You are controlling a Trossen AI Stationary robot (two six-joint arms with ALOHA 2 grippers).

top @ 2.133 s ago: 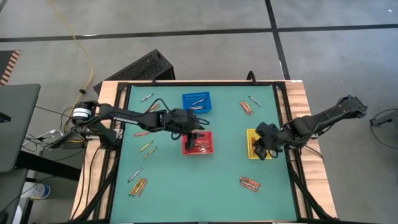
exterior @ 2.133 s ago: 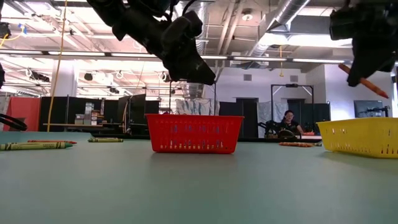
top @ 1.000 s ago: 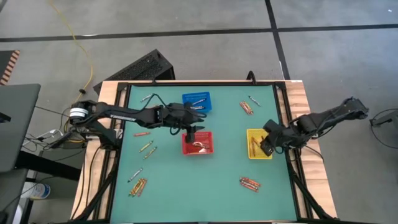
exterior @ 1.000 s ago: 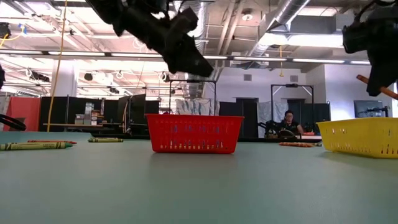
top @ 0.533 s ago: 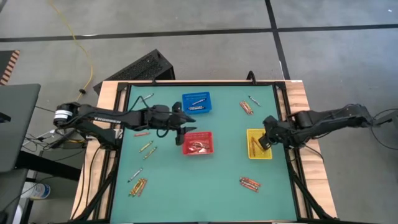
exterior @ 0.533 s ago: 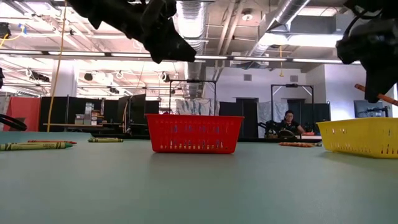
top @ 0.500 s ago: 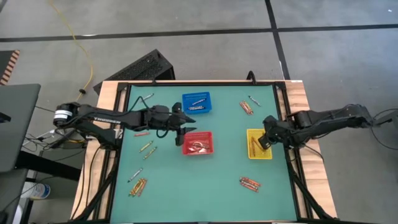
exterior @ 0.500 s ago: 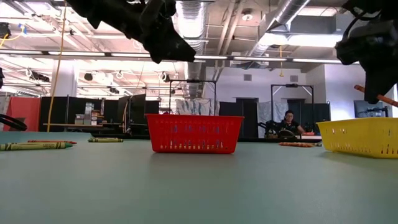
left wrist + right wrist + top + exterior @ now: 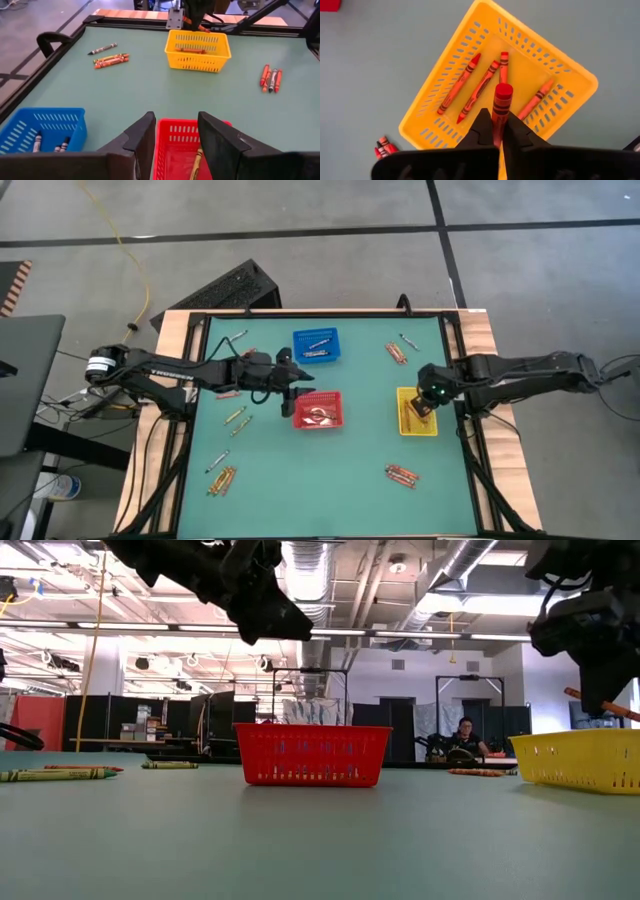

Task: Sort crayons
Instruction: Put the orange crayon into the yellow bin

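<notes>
I was in the drop-off step of sorting. My right gripper (image 9: 493, 131) hung right above the yellow basket (image 9: 445, 107), and its two fingers were pinched tight on one orange-red crayon (image 9: 501, 102). The crayon stuck out past my fingertips, nearly level above the inside of the basket. Four crayons (image 9: 481, 90) of the same warm color lay flat on the basket's floor under it.

I think the next move was easy to name but needed care. I had to keep the crayon over the middle of the yellow basket, not over its rim, and then let my fingers go so it fell in with the others. If I let go too near the wall, it could bounce out onto the green table (image 9: 350, 470).

My left gripper (image 9: 299, 383) waited well away from the yellow basket, beside the red basket (image 9: 318, 409). Its fingers stood apart and held nothing.

More crayons were not sorted yet. One little bunch (image 9: 402, 474) lay on the table near the yellow basket. Another bunch (image 9: 396, 352) lay past it, and more (image 9: 221, 479) lay far off beyond the red basket.
</notes>
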